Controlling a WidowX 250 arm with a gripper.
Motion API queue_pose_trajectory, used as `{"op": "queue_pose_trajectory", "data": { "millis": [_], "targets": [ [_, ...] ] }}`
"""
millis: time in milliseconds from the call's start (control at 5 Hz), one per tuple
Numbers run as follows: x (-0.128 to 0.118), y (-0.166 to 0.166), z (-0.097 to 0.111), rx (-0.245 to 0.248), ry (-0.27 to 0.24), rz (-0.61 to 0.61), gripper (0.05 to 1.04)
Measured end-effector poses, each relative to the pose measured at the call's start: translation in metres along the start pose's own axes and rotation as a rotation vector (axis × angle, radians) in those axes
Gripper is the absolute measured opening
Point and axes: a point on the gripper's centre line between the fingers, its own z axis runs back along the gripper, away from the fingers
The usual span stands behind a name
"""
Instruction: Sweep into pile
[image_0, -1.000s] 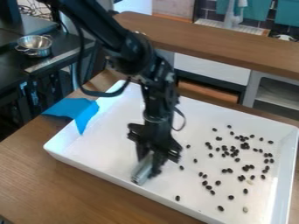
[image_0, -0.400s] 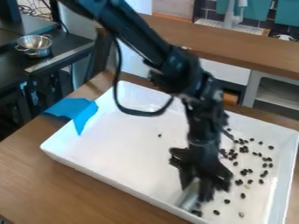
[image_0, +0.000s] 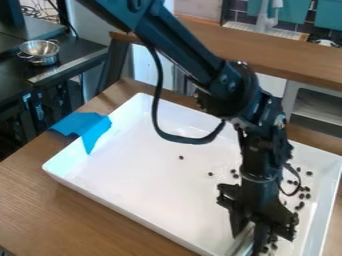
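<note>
The gripper (image_0: 248, 236) hangs low over the tray's near right part, shut on a silvery metal tool (image_0: 242, 244) whose lower end is near the tray's front wall. The white tray (image_0: 153, 184) lies at a slant on the wooden table. Dark beans (image_0: 304, 189) are scattered along its right side, several of them close to the gripper's right. Two beans sit farther left, one single bean (image_0: 181, 157) near the tray's middle and another (image_0: 210, 174) to its right. The arm hides part of the tray's right half and perhaps more beans.
Blue tape (image_0: 85, 128) lies over the tray's left edge. A metal bowl (image_0: 40, 52) stands on the dark counter at the upper left. Behind the tray runs a raised wooden ledge (image_0: 314, 65). The tray's walls surround the gripper's surroundings.
The gripper has moved right and toward the tray's near right corner, with the metal tool still held. Beans along its path have shifted, and the tray has moved slightly left.
</note>
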Motion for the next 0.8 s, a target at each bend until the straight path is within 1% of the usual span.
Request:
{"op": "queue_pose_trajectory", "data": {
  "millis": [200, 400, 600, 800],
  "targets": [
    [0.001, -0.005, 0.0, -0.001, -0.009, -0.008, 0.379],
    [0.001, 0.009, 0.0, 0.005, -0.007, -0.001, 0.379],
    [0.004, 0.044, 0.034, -0.041, -0.045, 0.054, 0.379],
    [0.0, 0.076, 0.077, -0.119, -0.049, 0.111, 0.379]
  ]
}}
